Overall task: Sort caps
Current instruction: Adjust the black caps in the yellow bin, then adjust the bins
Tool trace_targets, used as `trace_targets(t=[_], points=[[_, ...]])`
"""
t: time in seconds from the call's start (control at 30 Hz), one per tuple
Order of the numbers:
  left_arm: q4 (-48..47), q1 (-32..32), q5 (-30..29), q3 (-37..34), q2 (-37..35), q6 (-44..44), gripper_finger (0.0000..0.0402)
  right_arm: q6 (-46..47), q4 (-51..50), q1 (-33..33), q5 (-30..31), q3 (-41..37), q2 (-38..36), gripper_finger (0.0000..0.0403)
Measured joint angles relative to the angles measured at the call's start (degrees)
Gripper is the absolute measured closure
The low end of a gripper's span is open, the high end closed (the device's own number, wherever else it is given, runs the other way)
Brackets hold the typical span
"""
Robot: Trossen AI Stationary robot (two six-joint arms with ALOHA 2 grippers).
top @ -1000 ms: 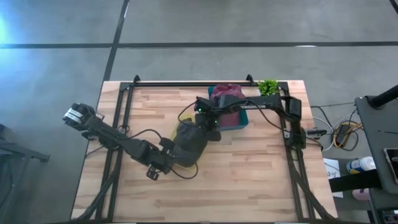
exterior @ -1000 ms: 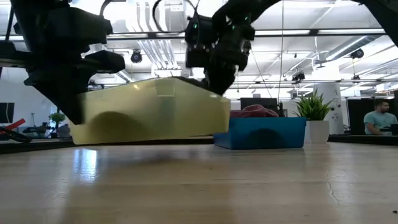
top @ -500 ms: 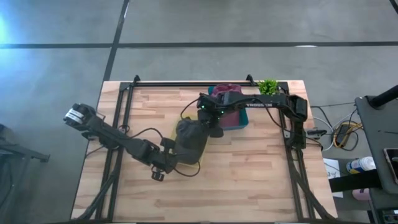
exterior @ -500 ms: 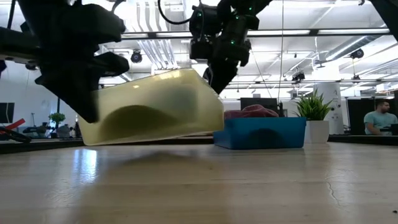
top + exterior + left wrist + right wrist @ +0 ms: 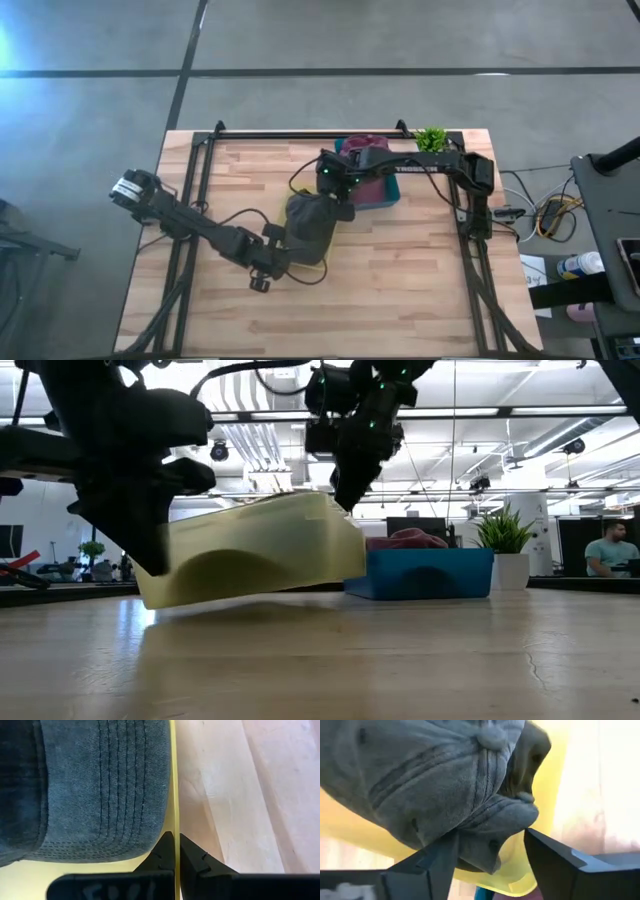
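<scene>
Spanning the frame's middle, the wooden bench (image 5: 400,280) carries the left claw (image 5: 175,851) pinching the yellow bin (image 5: 260,555) and the right claw (image 5: 487,852) spread around a grey cap (image 5: 445,785), grey floor (image 5: 300,40) above.

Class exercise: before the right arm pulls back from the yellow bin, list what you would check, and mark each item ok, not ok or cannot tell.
1. Right gripper open around the grey cap: ok.
2. Cap fully free of its fingers: cannot tell; fabric hangs between them.
3. Cap over the yellow bin: ok.
4. Left gripper shut on the bin's wall: ok.
5. Bin flat on the table: not ok; tilted.
6. Maroon cap in the blue bin: ok.
</scene>
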Motion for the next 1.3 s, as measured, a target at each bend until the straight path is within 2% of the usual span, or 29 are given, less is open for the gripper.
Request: trace_targets(t=[0.2, 0.4, 0.5, 0.8, 1.03, 1.2, 1.3], points=[[0.4, 1.7, 0.0, 0.0, 0.1, -0.6, 0.0401, -4.5, -1.1, 0.0, -0.2, 0.0, -4.2, 0.0143], [1.3, 4.6, -0.2, 0.4, 0.1, -0.9, 0.0401, -7.9, -2.9, 0.0, 1.4, 0.0, -4.5, 0.0119], [1.5, 6.4, -0.4, 0.6, 0.4, -0.8, 0.0401, -7.3, -5.6, 0.2, 4.2, 0.0, -5.3, 0.0119], [2.2, 15.9, -2.6, 1.5, 2.8, 3.1, 0.0401, 1.1, -12.5, 0.1, 4.6, -1.2, -11.6, 0.0140], [5.3, 22.5, -2.1, 3.8, 5.9, 11.6, 0.0401, 10.1, -13.7, 0.4, 5.3, -9.9, -19.7, 0.0149], [6.2, 23.9, -1.1, 6.2, 8.3, 21.8, 0.0401, 16.7, -12.7, 0.9, 6.1, -18.4, -25.2, 0.0147], [4.8, 24.7, -1.1, 7.8, 9.8, 24.3, 0.0401, 19.4, -12.1, 1.5, 6.0, -23.3, -28.2, 0.0149]])
